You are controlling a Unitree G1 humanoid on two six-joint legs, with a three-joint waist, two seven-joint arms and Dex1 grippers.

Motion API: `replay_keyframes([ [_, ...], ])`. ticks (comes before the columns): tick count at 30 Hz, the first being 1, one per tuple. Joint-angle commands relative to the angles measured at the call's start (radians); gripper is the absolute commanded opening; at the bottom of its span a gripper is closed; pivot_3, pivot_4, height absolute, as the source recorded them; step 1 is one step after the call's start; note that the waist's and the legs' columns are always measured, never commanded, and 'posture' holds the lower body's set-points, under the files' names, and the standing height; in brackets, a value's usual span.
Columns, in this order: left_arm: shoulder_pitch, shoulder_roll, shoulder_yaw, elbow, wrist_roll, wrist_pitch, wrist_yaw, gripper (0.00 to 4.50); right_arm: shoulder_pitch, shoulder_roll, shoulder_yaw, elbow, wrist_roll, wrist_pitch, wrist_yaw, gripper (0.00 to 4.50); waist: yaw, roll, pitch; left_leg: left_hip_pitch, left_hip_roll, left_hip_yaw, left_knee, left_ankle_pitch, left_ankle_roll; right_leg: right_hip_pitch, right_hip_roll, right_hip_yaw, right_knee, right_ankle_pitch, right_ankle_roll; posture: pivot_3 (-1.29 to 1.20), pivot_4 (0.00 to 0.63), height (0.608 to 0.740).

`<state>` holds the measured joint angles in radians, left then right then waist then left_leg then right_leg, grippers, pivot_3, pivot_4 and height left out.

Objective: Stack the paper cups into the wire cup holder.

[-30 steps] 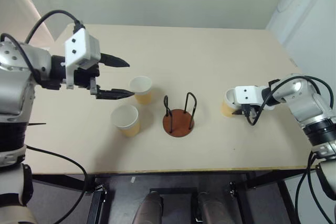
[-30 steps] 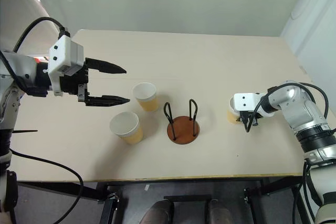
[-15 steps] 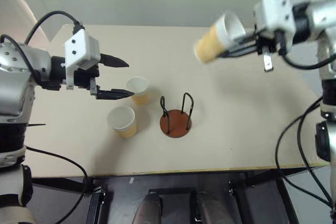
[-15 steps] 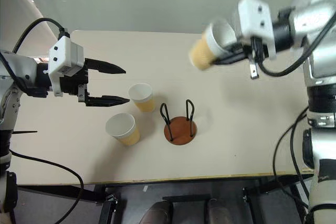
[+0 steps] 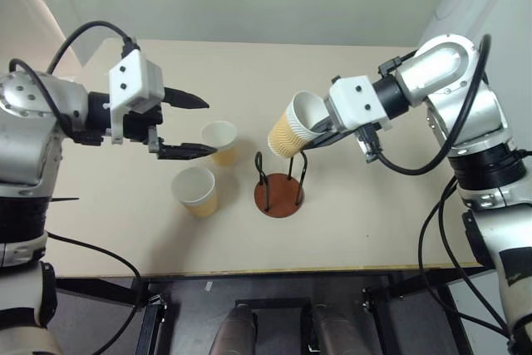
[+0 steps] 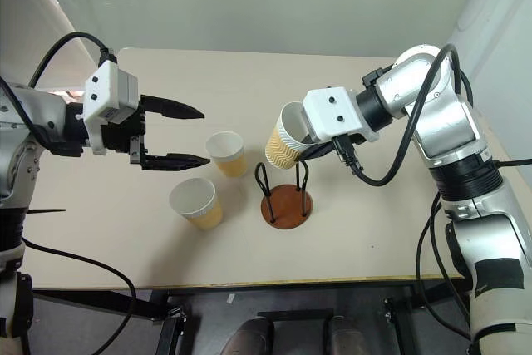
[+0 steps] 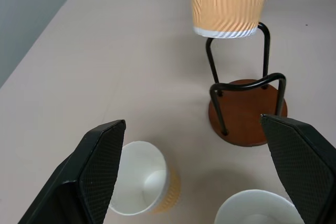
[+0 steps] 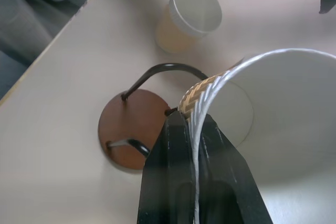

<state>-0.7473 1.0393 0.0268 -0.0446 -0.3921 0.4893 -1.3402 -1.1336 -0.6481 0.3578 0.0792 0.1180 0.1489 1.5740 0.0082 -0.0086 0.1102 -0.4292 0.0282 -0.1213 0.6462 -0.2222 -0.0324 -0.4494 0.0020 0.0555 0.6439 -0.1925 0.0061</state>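
While held tilted, ribbed tan cup (image 5: 293, 129) shows white inside.

Head stereo pair: steeply downward over the beige rectangular worktop (image 5: 349, 205); wrist cameras: close, along each hand; all share the reddish-brown-based black wire cup holder (image 5: 278, 193).

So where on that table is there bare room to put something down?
The table is bare right of the wire cup holder and along its far edge. It is crowded left of the holder: two paper cups stand under the left fingers.
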Motion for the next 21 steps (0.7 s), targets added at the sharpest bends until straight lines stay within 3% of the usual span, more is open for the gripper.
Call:
replay_keyframes([
  [1, -0.002, 0.018, 0.040, -0.036, -0.017, 0.011, 0.017, 4.50, -0.006, 0.006, 0.001, 0.000, -0.015, -0.031, -0.007, 0.04, -0.001, 0.000, 0.000, 0.000, 0.000, 0.000, 0.000, 0.000, 0.000, 0.000, 0.000, 0.000, 0.000, 0.000, 0.000, 0.00, 0.150, 0.740],
  [4, 0.003, 0.023, 0.049, -0.049, -0.029, 0.018, 0.018, 4.50, -0.001, 0.011, 0.008, 0.004, -0.026, -0.044, -0.007, 0.04, -0.001, 0.000, 0.000, 0.000, 0.000, 0.000, 0.000, 0.000, 0.000, 0.000, 0.000, 0.000, 0.000, 0.000, 0.000, 0.00, 0.150, 0.740],
  [5, 0.004, 0.024, 0.049, -0.051, -0.030, 0.019, 0.020, 4.50, 0.003, 0.012, 0.011, 0.002, -0.029, -0.045, -0.006, 0.23, -0.001, 0.000, 0.000, 0.000, 0.000, 0.000, 0.000, 0.000, 0.000, 0.000, 0.000, 0.000, 0.000, 0.000, 0.000, 0.00, 0.150, 0.740],
  [8, 0.004, 0.026, 0.049, -0.052, -0.033, 0.021, 0.024, 4.50, 0.011, 0.015, 0.017, 0.001, -0.040, -0.051, -0.005, 0.96, 0.000, 0.000, 0.000, 0.000, 0.000, 0.000, 0.000, 0.000, 0.000, 0.000, 0.000, 0.000, 0.000, 0.000, -0.001, 0.00, 0.150, 0.740],
  [18, 0.007, 0.056, 0.036, -0.045, -0.020, 0.006, -0.009, 4.50, 0.026, 0.024, -0.010, -0.013, -0.030, -0.013, -0.028, 4.31, -0.001, 0.000, 0.000, 0.000, 0.000, 0.000, 0.000, 0.000, 0.000, 0.000, 0.000, 0.000, 0.000, 0.000, -0.001, 0.00, 0.150, 0.740],
  [21, 0.016, 0.120, 0.016, -0.038, -0.019, -0.020, -0.109, 4.50, 0.014, 0.056, -0.089, 0.008, 0.056, 0.095, -0.081, 4.46, -0.001, 0.000, 0.000, 0.000, 0.000, 0.000, -0.001, 0.000, -0.001, -0.001, 0.000, 0.000, 0.000, 0.000, -0.001, 0.00, 0.150, 0.740],
])
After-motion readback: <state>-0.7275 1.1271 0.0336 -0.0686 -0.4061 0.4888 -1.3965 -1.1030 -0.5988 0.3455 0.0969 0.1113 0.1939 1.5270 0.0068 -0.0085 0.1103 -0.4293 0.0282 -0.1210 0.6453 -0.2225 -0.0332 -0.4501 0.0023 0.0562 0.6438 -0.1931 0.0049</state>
